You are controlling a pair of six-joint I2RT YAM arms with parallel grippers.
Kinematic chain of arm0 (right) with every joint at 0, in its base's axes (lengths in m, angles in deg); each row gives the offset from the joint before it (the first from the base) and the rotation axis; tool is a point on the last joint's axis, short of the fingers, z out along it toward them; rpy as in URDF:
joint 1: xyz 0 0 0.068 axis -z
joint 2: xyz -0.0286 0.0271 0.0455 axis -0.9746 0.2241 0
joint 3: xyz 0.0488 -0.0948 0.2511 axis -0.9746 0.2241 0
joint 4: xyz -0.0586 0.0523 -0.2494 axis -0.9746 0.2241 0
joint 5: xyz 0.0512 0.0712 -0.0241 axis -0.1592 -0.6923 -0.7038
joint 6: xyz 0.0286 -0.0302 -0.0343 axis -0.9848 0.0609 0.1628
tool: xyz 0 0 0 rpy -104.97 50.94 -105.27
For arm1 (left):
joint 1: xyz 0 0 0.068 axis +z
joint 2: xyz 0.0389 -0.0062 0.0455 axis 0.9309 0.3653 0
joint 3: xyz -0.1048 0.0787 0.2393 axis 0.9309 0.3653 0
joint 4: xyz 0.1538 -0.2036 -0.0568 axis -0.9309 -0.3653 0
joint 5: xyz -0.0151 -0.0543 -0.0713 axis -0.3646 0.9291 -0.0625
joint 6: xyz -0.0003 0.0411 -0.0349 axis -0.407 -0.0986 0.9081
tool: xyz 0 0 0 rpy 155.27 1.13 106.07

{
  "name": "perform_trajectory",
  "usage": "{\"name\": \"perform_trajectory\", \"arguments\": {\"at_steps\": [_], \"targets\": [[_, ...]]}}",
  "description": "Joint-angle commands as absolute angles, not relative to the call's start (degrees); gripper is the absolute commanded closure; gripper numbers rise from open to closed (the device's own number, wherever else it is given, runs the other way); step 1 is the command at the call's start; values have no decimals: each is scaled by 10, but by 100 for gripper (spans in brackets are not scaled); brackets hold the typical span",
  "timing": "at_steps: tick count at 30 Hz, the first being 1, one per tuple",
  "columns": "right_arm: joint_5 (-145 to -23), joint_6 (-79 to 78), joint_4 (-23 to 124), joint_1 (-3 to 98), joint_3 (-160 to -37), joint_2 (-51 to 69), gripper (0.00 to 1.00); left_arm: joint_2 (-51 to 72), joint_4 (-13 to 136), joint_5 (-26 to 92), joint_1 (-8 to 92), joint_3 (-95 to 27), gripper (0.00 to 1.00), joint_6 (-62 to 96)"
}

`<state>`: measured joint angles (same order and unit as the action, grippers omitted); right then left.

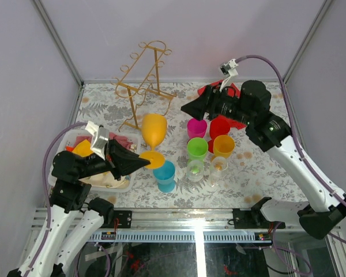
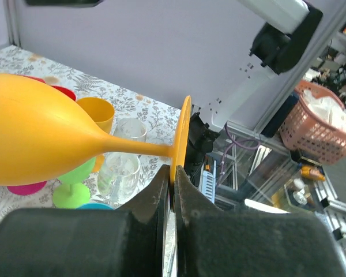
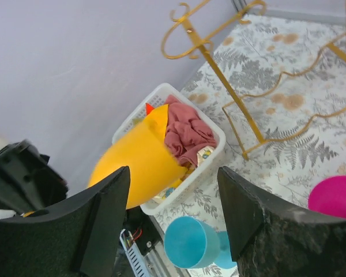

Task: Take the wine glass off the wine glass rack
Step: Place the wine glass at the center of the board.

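From above, the orange wine glass (image 1: 154, 131) lies sideways at six o'clock of the gold wine glass rack (image 1: 143, 81), clear of it; the left wrist shows the left gripper (image 2: 172, 173) pinching only its foot's rim, so move slowly; the right wrist shows the right gripper (image 3: 173, 173) spread, empty.

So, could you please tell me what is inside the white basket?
A dusky-red cloth lies bunched in the white basket; the orange wine glass covers much of the rest, so other contents can be seen only in part.
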<state>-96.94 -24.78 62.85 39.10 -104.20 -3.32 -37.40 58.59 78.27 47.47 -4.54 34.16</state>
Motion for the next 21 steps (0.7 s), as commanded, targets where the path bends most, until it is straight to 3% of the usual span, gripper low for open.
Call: {"name": "perform_trajectory", "arguments": {"at_steps": [1,6,12,21], "targets": [[-1113,-332,575,433,-1014,-9,29,-396,656,849,471,-29,100,281],[-1245,-411,444,433,-981,8,25,-414,681,910,471,-28,100,275],[-1310,-478,323,433,-965,25,22,-435,684,923,471,-32,100,266],[-1429,-672,97,423,-949,75,26,-438,725,916,471,-27,100,296]]}}
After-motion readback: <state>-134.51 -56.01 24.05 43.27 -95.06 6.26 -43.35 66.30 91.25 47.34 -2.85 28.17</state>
